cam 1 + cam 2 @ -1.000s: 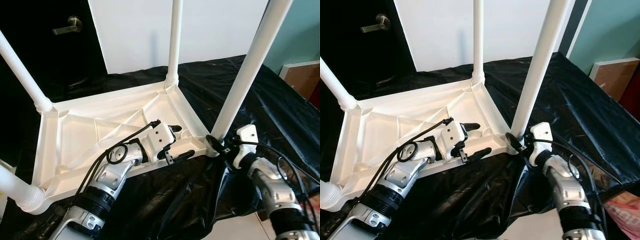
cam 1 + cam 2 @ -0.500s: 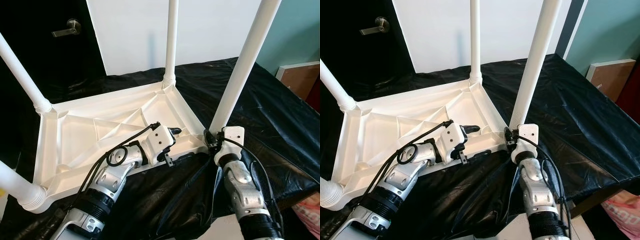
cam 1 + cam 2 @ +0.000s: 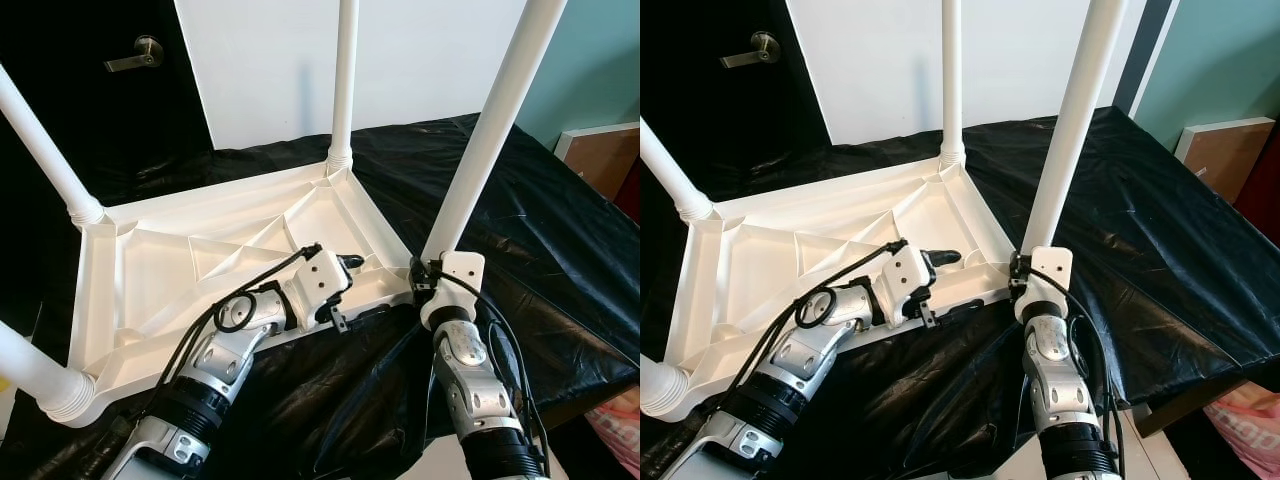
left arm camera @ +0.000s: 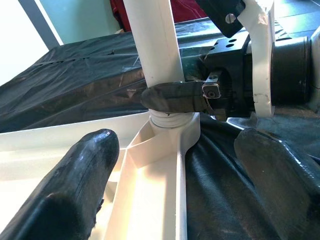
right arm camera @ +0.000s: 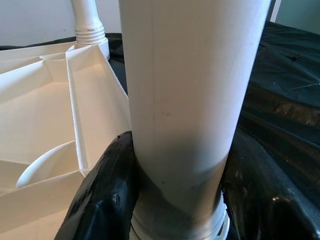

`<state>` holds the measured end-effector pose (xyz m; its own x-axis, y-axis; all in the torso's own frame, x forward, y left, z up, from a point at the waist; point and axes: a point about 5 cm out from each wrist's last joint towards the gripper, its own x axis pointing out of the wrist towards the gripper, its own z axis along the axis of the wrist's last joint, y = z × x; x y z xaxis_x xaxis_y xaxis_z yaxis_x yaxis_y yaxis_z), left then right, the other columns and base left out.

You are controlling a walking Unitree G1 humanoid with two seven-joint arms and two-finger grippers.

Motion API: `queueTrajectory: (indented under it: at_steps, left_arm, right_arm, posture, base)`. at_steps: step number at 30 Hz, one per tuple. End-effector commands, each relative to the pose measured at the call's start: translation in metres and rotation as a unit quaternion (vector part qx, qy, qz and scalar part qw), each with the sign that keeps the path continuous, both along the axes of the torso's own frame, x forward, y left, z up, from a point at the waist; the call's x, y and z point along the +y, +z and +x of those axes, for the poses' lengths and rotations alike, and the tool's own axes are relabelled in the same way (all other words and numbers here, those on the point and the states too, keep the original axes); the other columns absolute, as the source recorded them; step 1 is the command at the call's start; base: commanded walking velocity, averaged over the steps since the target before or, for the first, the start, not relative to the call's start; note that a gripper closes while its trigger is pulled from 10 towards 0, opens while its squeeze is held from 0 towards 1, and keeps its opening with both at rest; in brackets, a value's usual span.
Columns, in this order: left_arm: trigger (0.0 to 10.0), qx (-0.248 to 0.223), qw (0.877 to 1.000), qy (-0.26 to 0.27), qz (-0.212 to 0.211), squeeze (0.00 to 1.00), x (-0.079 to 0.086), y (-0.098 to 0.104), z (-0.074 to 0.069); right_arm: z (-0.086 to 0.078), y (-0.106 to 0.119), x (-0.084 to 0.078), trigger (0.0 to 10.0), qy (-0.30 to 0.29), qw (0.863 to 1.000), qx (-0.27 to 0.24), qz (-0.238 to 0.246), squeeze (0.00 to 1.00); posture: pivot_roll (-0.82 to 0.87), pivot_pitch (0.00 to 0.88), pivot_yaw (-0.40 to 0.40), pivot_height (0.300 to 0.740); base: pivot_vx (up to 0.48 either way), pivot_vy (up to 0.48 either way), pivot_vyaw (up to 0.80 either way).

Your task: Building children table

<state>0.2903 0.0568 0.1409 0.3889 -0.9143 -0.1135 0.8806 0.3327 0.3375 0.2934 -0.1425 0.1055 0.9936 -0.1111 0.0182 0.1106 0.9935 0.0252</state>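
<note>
Four white legs stand up from the upturned tabletop [image 3: 180, 270] on the black-draped bench [image 3: 560, 240]. Since a second ago the right arm has rotated in beneath the near-right leg [image 3: 480, 150]; judging by that, it is screwing this leg home. The right end effector [image 5: 175, 200] clamps narrowly around the leg's base, both fingers touching it. The left end effector [image 4: 175, 165] sits spread wide beside that corner, one finger inside the rim, gripping nothing.

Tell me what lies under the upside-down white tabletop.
A black plastic sheet spreads beneath the tabletop and hangs over the front edge. The surface supporting the sheet is covered and cannot be seen.
</note>
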Motion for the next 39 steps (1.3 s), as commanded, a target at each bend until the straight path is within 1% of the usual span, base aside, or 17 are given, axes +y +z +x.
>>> queueTrajectory:
  at_steps: [1, 9, 10, 15, 16, 21, 22, 25, 26, 27, 30, 32, 33, 35, 36, 38, 39]
  left_arm:
    - [10.0, 0.002, 1.0, -0.001, 0.005, 0.0, 0.0, -0.002, 0.0]
    - [10.0, 0.002, 1.0, 0.0, 0.004, 0.0, 0.0, -0.002, 0.0]
    - [10.0, 0.003, 1.0, 0.0, 0.003, 0.0, 0.0, -0.002, 0.0]
    - [10.0, 0.003, 1.0, -0.002, 0.004, 0.0, 0.0, -0.003, -0.001]
    - [10.0, 0.004, 1.0, -0.003, 0.004, 0.0, -0.001, -0.004, -0.002]
    - [10.0, 0.005, 1.0, -0.006, 0.004, 0.0, -0.002, -0.005, -0.004]
    - [10.0, 0.006, 1.0, -0.007, 0.004, 0.0, -0.002, -0.005, -0.004]
    - [10.0, 0.007, 1.0, -0.008, 0.005, 0.0, -0.002, -0.005, -0.005]
    - [10.0, 0.008, 1.0, -0.009, 0.005, 0.0, -0.002, -0.006, -0.005]
    - [10.0, 0.009, 1.0, -0.01, 0.006, 0.0, -0.001, -0.006, -0.006]
    - [10.0, 0.01, 1.0, -0.011, 0.006, 0.0, -0.001, -0.006, -0.007]
    - [10.0, 0.013, 1.0, -0.016, 0.009, 0.0, -0.001, -0.007, -0.009]
    - [10.0, 0.013, 1.0, -0.016, 0.009, 0.0, -0.001, -0.007, -0.009]
    - [10.0, 0.015, 1.0, -0.021, 0.011, 0.0, -0.001, -0.007, -0.01]
    - [10.0, 0.015, 1.0, -0.021, 0.011, 0.0, -0.001, -0.007, -0.01]
    - [10.0, 0.016, 0.999, -0.029, 0.018, 0.0, 0.0, -0.008, -0.013]
    - [10.0, 0.016, 0.999, -0.029, 0.018, 0.0, 0.0, -0.008, -0.013]
  right_arm:
    - [-0.003, -0.011, -0.003, 10.0, -0.019, 0.999, 0.031, 0.0, 0.0]
    - [-0.002, -0.01, -0.004, 10.0, -0.024, 0.999, 0.03, -0.004, 0.0]
    - [-0.002, -0.009, -0.005, 10.0, -0.023, 0.999, 0.028, -0.005, 1.0]
    - [-0.003, -0.005, -0.007, 10.0, -0.005, 1.0, 0.013, -0.008, 1.0]
    - [-0.005, -0.002, -0.01, 10.0, 0.008, 1.0, -0.001, -0.013, 1.0]
    - [-0.008, 0.003, -0.018, 10.0, 0.03, 0.999, -0.013, -0.013, 1.0]
    - [-0.009, 0.004, -0.021, 10.0, 0.067, 0.998, -0.017, -0.012, 1.0]
    - [-0.01, 0.004, -0.022, 10.0, 0.082, 0.996, -0.016, -0.01, 1.0]
    - [-0.01, 0.005, -0.023, 10.0, 0.109, 0.994, -0.016, -0.012, 1.0]
    - [-0.009, 0.006, -0.026, 10.0, 0.139, 0.99, -0.015, -0.019, 0.0]
    - [-0.008, 0.006, -0.029, 10.0, 0.16, 0.987, -0.014, -0.025, 0.0]
    - [-0.003, 0.011, -0.035, 10.0, 0.202, 0.978, -0.017, -0.043, 0.0]
    - [-0.003, 0.011, -0.035, 10.0, 0.202, 0.978, -0.017, -0.043, 0.0]
    - [0.002, 0.017, -0.038, 10.0, 0.259, 0.964, -0.018, -0.063, 0.0]
    - [0.002, 0.017, -0.038, 10.0, 0.259, 0.964, -0.018, -0.063, 0.0]
    - [0.008, 0.019, -0.038, 10.0, 0.295, 0.952, -0.015, -0.078, 0.0]
    - [0.008, 0.019, -0.038, 10.0, 0.295, 0.952, -0.015, -0.078, 0.0]
  posture:
    - [-0.03, 0.0, -0.005, 0.74]
    - [-0.03, 0.0, -0.01, 0.74]
    - [-0.03, 0.0, -0.012, 0.74]
    - [-0.03, 0.0, -0.012, 0.74]
    - [-0.03, 0.0, -0.013, 0.74]
    - [-0.04, 0.0, -0.011, 0.74]
    - [-0.04, 0.004, -0.01, 0.74]
    - [-0.04, 0.004, -0.01, 0.74]
    - [-0.04, 0.011, -0.007, 0.74]
    - [-0.04, 0.018, -0.006, 0.74]
    - [-0.04, 0.02, -0.005, 0.74]
    - [-0.04, 0.031, 0.002, 0.74]
    - [-0.04, 0.031, 0.002, 0.74]
    - [-0.03, 0.037, 0.005, 0.74]
    - [-0.03, 0.037, 0.005, 0.74]
    - [-0.02, 0.042, 0.001, 0.74]
    - [-0.02, 0.042, 0.001, 0.74]
  base:
    - [0.0, 0.0, 0.0]
    - [0.0, 0.0, 0.0]
    - [0.0, 0.0, 0.0]
    - [0.0, 0.0, 0.0]
    - [0.0, 0.0, 0.0]
    - [0.0, 0.0, 0.0]
    - [0.0, 0.0, 0.0]
    - [0.0, 0.0, 0.0]
    - [0.0, 0.0, 0.0]
    - [0.0, 0.0, 0.0]
    - [0.0, 0.0, 0.0]
    - [0.0, 0.0, 0.0]
    - [0.0, 0.0, 0.0]
    - [0.0, 0.0, 0.0]
    - [0.0, 0.0, 0.0]
    - [0.0, 0.0, 0.0]
    - [0.0, 0.0, 0.0]
